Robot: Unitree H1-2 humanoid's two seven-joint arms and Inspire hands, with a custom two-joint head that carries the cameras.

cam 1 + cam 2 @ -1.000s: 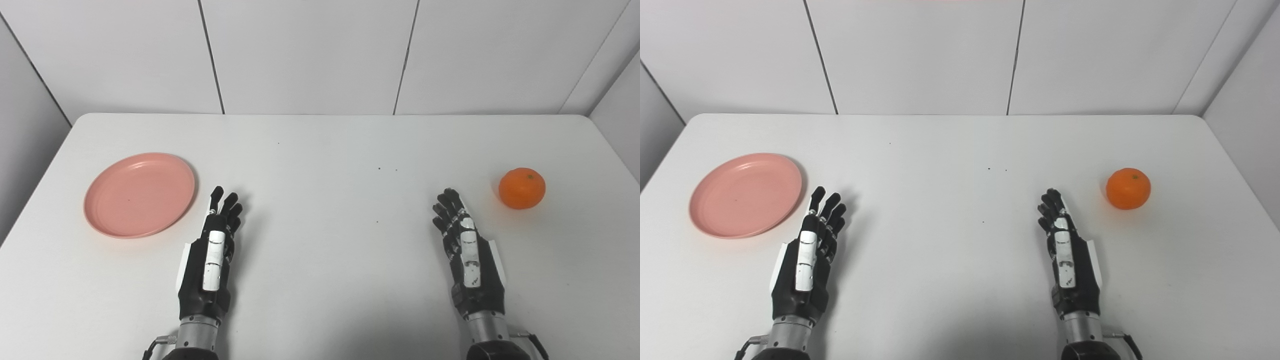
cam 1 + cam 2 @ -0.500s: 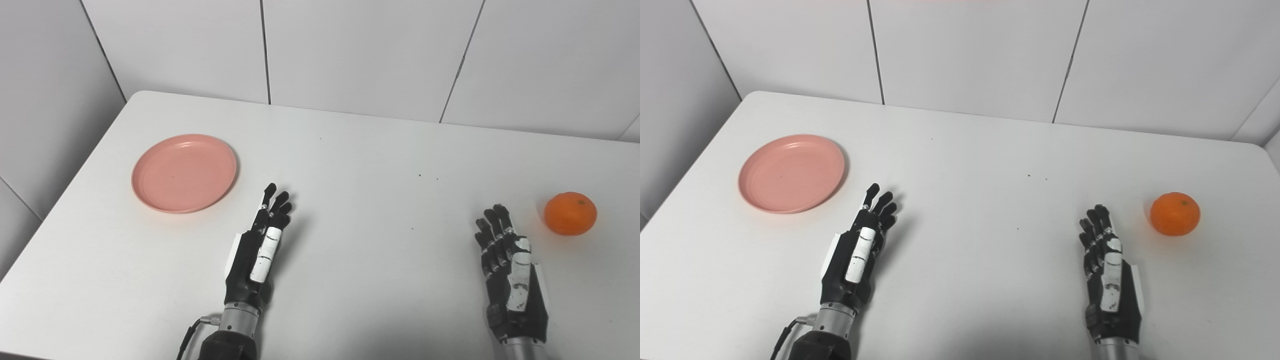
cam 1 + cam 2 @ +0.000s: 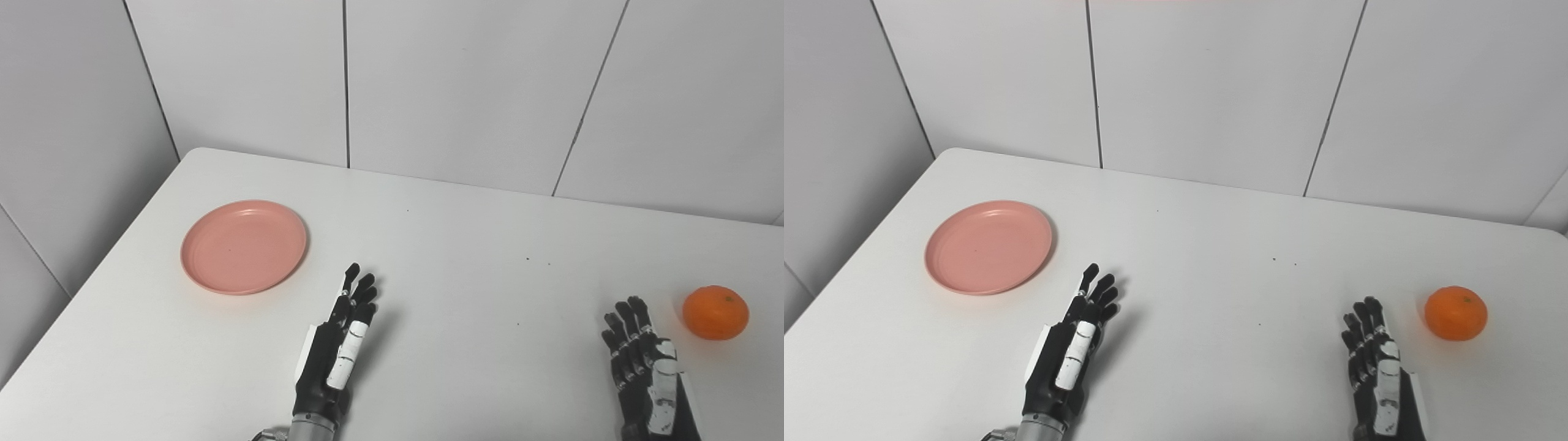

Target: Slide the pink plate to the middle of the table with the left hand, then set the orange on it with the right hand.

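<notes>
White rectangular table (image 3: 465, 343) carries a round pink plastic plate (image 3: 244, 246) near its left edge, a round orange (image 3: 715, 312) near its right edge.

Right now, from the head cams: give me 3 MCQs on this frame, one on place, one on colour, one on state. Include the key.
1. Where does the plate lie on the table?
A. on its left side
B. in the middle
C. by the right edge

2. What colour is the plate?
A. blue
B. pink
C. green

3. What is the right hand doing?
A. gripping the orange
B. resting on the plate
C. open, holding nothing

Key:
1 A: the plate lies left of the left hand, far from the table's middle.
2 B: its whole surface is pink.
3 C: its fingers are spread, and the orange sits apart on the table, to its right.
</notes>
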